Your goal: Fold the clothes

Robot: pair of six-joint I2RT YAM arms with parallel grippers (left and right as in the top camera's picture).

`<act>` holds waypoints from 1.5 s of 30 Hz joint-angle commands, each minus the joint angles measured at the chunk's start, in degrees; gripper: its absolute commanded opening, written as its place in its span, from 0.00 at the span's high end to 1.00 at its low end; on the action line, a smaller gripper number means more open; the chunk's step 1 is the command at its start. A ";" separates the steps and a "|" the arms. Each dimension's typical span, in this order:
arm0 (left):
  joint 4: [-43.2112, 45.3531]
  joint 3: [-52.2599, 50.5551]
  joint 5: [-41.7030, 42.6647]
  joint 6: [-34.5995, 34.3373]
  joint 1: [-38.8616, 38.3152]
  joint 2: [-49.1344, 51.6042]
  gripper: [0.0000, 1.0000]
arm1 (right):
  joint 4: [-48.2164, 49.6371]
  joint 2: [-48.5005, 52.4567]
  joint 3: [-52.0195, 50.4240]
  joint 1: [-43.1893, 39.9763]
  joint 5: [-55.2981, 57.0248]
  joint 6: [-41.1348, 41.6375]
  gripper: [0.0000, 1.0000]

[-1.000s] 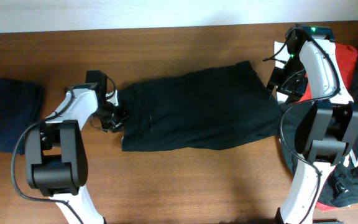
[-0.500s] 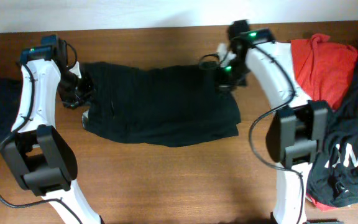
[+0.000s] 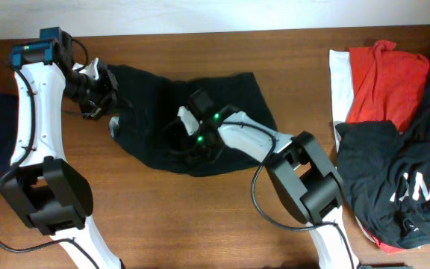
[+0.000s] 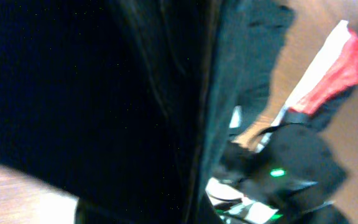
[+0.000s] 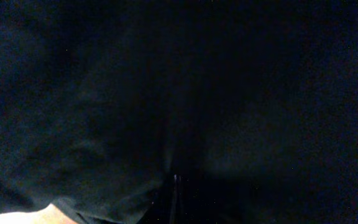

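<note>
The black shorts (image 3: 200, 112) lie bunched on the left-centre of the bench (image 3: 200, 232), well apart from the red garment (image 3: 387, 75) and the lettered black garment (image 3: 398, 190) heaped at the right end. The left gripper (image 3: 101, 88) is up at the shorts' far left corner, where the cloth rises to meet it. The right gripper (image 3: 197, 140) has reached across and sits low on the middle of the fabric.

To my eye they are halfway through bringing one side over the other. Doing it well means carrying the right end across level while the left corner stays taut, then laying edge on edge before letting go, or the rumples will get folded in.

Neither gripper's fingers show. Both wrist views are mostly dark cloth (image 5: 179, 93), but both grippers are closed. A pale patch (image 3: 114, 128) by the left edge may be lining.
</note>
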 commanded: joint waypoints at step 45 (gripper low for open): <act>12.87 1.36 -8.39 -3.50 -33.62 1.16 0.91 | -22.32 -9.75 -15.21 -18.78 14.56 -1.70 0.89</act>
